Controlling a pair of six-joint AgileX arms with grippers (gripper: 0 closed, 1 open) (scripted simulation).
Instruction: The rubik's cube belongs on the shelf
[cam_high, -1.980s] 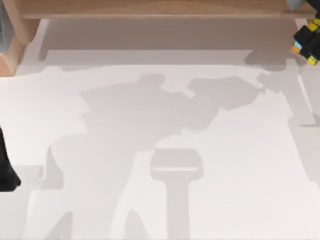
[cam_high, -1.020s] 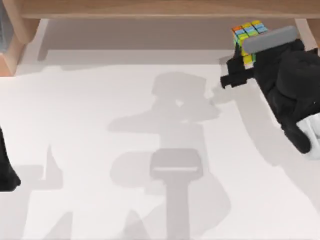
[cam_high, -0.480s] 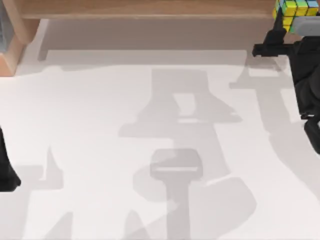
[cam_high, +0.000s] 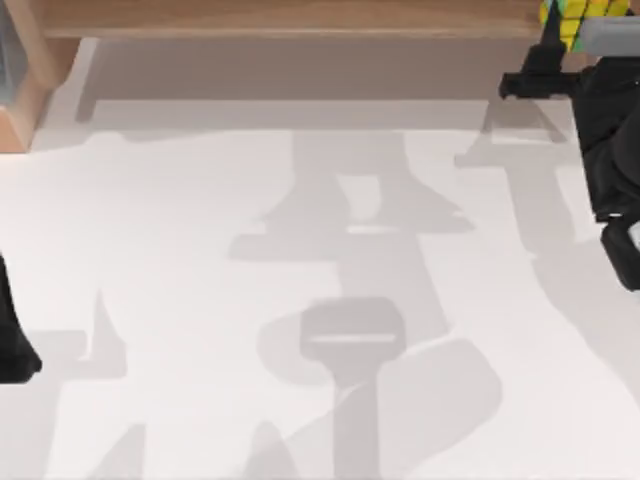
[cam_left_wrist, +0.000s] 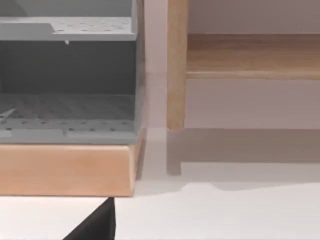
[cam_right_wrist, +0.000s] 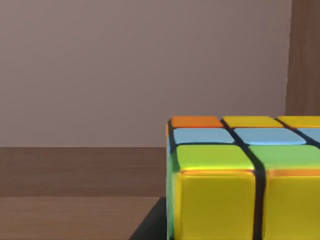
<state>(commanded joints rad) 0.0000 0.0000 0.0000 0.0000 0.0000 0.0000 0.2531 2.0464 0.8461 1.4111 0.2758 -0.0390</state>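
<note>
Holding item: rubik's cube (cam_high: 572, 17), yellow, green and blue squares showing, clamped in the jaws of the right gripper (cam_high: 560, 35) at the shelf (cam_high: 300, 18) board's right end, far right corner of the white desk (cam_high: 200, 260). Left gripper (cam_high: 12, 340): parked at the desk's left edge; state of jaws cannot be told. Grey perforated rack (cam_left_wrist: 67, 75) on a wooden base beside the shelf's upright.
</note>
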